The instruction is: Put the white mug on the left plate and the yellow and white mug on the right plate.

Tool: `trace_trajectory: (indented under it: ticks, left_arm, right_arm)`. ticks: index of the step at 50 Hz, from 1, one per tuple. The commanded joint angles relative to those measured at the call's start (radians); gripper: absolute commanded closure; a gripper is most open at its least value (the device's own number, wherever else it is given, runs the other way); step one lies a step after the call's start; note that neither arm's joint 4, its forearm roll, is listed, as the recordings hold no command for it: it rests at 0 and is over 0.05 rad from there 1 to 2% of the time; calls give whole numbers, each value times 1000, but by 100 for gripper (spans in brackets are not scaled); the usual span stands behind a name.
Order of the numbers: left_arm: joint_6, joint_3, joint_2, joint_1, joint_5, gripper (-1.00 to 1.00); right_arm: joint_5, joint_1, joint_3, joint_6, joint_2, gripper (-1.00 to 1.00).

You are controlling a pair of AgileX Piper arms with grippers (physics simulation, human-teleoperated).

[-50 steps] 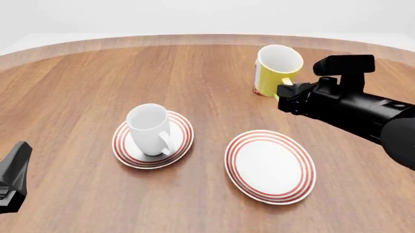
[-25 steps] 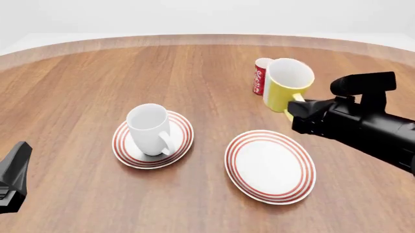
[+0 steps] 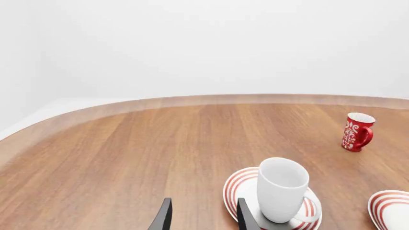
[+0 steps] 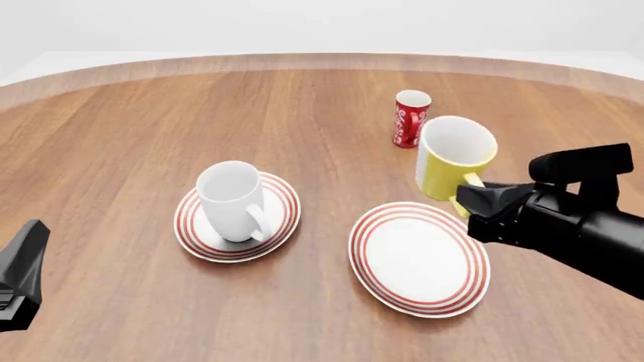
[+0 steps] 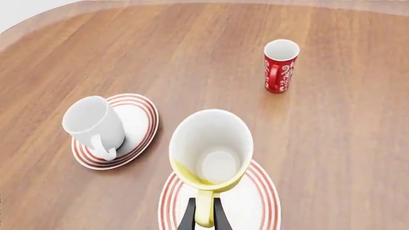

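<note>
Although the table (image 4: 121, 121) carries several items, only four belong to the task, and they are reported from largest to smallest. The right plate (image 4: 418, 258) is found bare, presumably kept free to receive the mug carried above its far rim. The left plate (image 4: 237, 216) is occupied: the white mug (image 4: 231, 200) is seated upright on it, handle turned toward the arms' side, so that half of the task is judged done.

The right gripper (image 4: 473, 202) is seen pinching the handle of the yellow and white mug (image 4: 455, 160), its jaws pressed onto the loop in the right wrist view; the mug is held clear of the table, open end tilted toward the camera. A handle grip is judged to have been chosen so that the base is left free for setting down.

The left gripper (image 3: 203, 218) is held low near the left plate, jaws spread and empty.

A red cup (image 4: 411, 118) is noted standing well apart at the far side. White markings are carried on it, resembling swirls or script; nothing legible is made out. No other writing is found.
</note>
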State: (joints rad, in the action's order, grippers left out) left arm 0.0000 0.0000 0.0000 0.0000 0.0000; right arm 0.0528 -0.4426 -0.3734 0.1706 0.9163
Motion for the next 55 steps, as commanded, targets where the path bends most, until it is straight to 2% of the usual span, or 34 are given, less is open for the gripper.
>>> trace_trajectory:
  ticks: [1,19,29,55]
  left_arm:
    - [0,0,0,0,0,-100]
    - [0,0,0,0,0,-100]
    - [0,0,0,0,0,-100]
    - [0,0,0,0,0,-100]
  right_arm:
    - [2,-6,38,16,-20,100]
    - [14,-13,74,10,-15,100]
    - [87,-26,101,19,59,100]
    - [168,-47,119,28,159,100]
